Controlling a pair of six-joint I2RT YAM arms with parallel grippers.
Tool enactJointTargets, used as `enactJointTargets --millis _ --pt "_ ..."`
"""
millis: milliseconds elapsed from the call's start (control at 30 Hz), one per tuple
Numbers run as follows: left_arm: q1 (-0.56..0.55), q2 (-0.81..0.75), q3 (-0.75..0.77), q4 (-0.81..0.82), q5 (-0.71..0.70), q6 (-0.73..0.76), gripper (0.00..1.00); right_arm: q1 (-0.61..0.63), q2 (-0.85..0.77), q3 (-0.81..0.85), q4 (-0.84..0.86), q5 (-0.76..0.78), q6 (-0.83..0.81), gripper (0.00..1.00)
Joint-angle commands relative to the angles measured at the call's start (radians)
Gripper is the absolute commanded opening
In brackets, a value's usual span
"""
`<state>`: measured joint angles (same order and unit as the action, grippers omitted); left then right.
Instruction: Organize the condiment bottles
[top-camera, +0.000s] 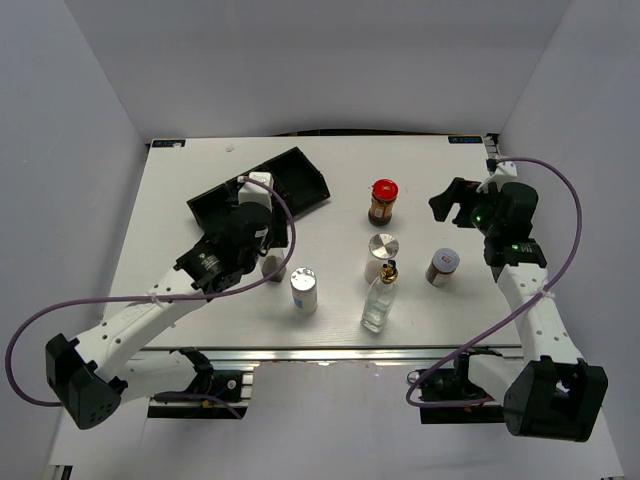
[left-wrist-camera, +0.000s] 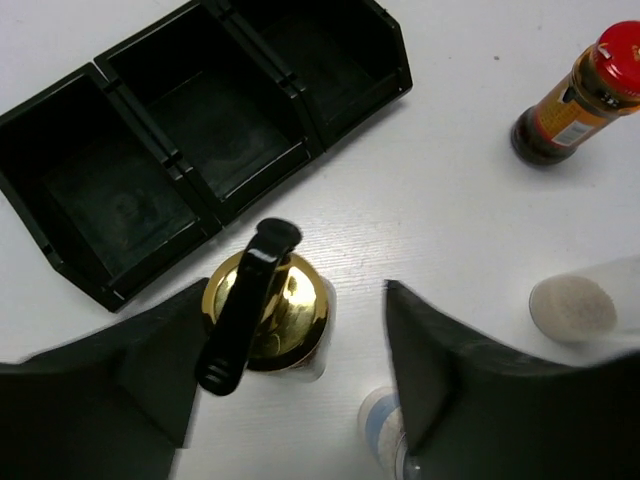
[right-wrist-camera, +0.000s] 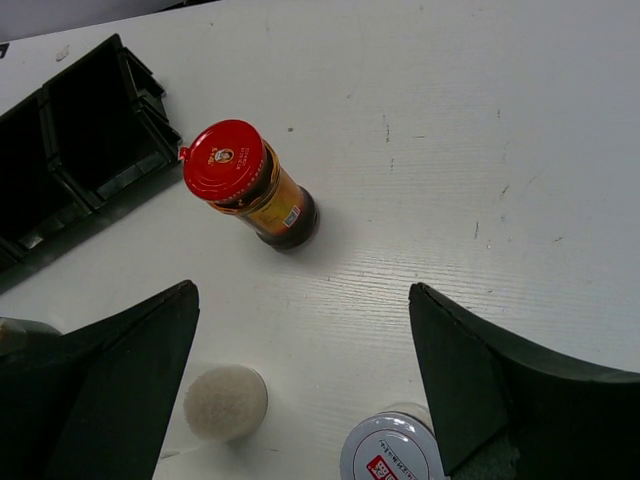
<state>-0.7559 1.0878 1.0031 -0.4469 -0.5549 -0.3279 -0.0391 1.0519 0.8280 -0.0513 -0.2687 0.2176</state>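
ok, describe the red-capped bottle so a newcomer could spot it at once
Start at the black tray at the far left of the table. Right of it, directly behind a silver-capped shaker, stands the red-capped bottle. It alone has a red lid, dark contents and an orange label.

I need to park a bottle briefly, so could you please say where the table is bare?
Bare: the far strip of white table between the black compartmented tray and the right hand, beyond the red-lidded dark jar. Crowded: near centre, around the gold-spouted glass bottle and silver-capped white shaker.
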Motion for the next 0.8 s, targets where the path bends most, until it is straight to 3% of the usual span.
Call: enactJointTargets --millis 0,200,267,433,633,767 --pt "-0.026 0.017 -0.011 0.063 -0.052 0.018 0.72 -0.002 0.016 0.04 0.015 -0.05 -0.032 0.89" --pt "-0.046 0.044 -0.015 0.091 -0.132 0.026 0.41 -0.002 0.043 0.059 -0.009 -0.066 -0.04 0.89" --pt "-0.051 0.04 -0.008 0.094 -0.142 0.027 0.23 -0.002 0.046 0.06 -0.009 -0.066 -0.041 0.89" --pt "-0.056 0.029 0.011 0.131 -0.18 0.044 0.0 -0.002 0.053 0.065 -0.013 -0.052 -0.043 0.9" --pt "-0.056 0.031 0.077 0.232 -0.382 0.072 0.0 -0.002 0.043 0.063 -0.018 -0.017 -0.047 0.89" --pt "-0.056 0.017 0.11 0.341 -0.405 0.136 0.0 -0.002 0.036 0.062 -0.021 0.017 -0.049 0.89"
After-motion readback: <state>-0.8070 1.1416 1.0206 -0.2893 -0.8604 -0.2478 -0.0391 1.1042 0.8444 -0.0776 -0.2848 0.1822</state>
